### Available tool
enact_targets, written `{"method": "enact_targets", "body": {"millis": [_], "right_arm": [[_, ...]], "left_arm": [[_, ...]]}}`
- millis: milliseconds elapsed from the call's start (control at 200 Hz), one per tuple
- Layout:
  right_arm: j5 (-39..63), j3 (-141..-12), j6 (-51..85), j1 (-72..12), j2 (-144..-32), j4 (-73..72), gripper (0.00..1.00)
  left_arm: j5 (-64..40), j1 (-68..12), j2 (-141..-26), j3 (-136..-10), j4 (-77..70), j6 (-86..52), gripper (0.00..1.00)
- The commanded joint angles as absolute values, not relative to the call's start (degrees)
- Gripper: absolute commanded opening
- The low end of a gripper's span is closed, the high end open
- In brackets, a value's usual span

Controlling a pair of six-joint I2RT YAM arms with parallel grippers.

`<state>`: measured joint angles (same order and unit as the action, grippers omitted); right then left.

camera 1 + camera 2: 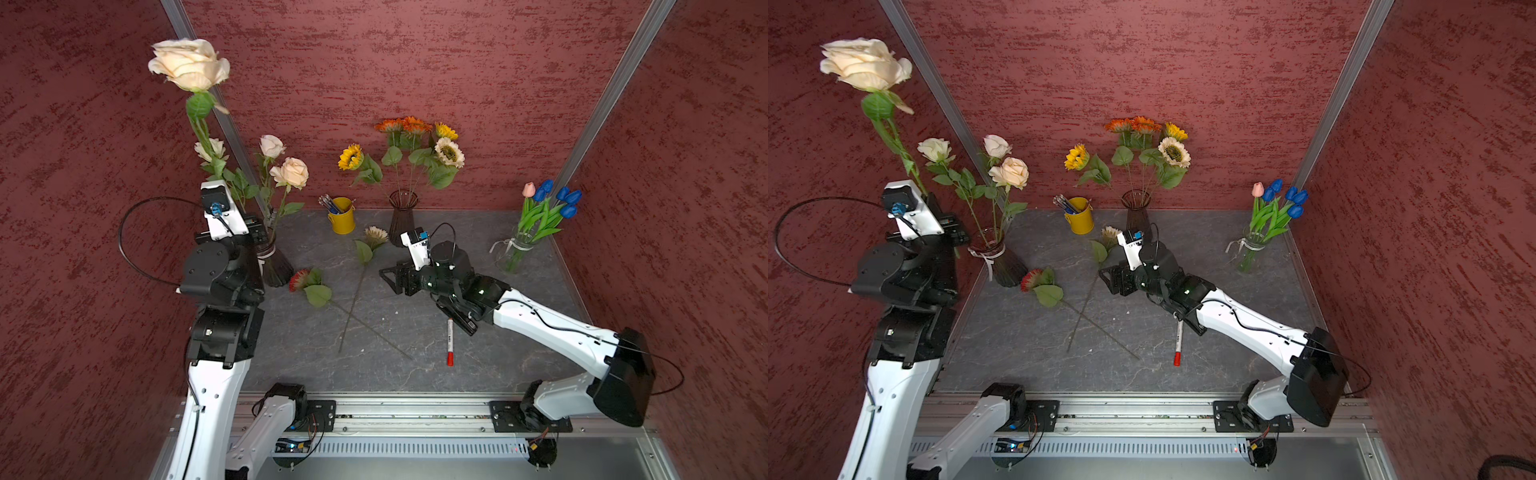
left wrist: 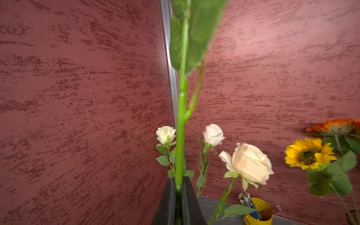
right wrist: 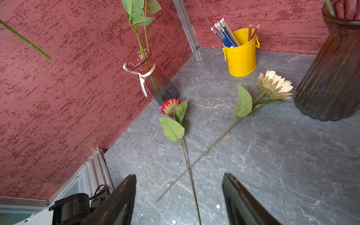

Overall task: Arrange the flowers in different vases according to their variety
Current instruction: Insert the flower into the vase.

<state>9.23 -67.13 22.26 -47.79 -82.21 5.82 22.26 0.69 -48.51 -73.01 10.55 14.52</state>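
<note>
Pinching the big rose [image 1: 189,64] by its stem, the left gripper [image 2: 179,187] holds it up near the ribboned vase [image 1: 1003,262], not yet in. The tulips [image 1: 552,199] and most sunflowers [image 1: 419,141] stand sorted, and the right gripper [image 3: 179,175] hangs spread over the red sunflower [image 1: 299,279] and cream sunflower [image 1: 376,236], which lie crossed on the table [image 1: 478,374].
</note>
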Motion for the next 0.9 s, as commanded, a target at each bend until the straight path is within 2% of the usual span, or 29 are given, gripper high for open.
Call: {"method": "enact_targets", "body": {"millis": [0,240,336,576,741,897], "right_arm": [[11.67,-70.47,22.41,-46.7,-83.14,3.69,0.74],[14.3,-72.15,23.33,-44.68,-88.0,1.49,0.74],[15.32,-71.63,23.88,-43.83,-89.11,-0.44,0.74],[19.46,-69.75,25.88,-41.53,-94.48,-8.15,0.73],[23.54,-70.66,27.45,-39.96,-98.48,-11.54,0.72],[25.55,-71.1,28.9,-39.03,-100.62,-14.34,0.71]], "left_arm": [[4.96,9.62,-50.28,-74.64,14.28,3.28,0.0],[-19.53,30.05,-57.11,-67.72,1.4,-16.1,0.0],[-26.51,34.82,-60.23,-65.31,-5.74,-22.45,0.0],[-36.21,37.25,-68.05,-66.46,-13.58,-28.68,0.0],[-37.74,36.21,-71.05,-68.36,-14.6,-28.61,0.0],[-34.26,33.41,-72.54,-68.91,-13.45,-22.21,0.0]]}}
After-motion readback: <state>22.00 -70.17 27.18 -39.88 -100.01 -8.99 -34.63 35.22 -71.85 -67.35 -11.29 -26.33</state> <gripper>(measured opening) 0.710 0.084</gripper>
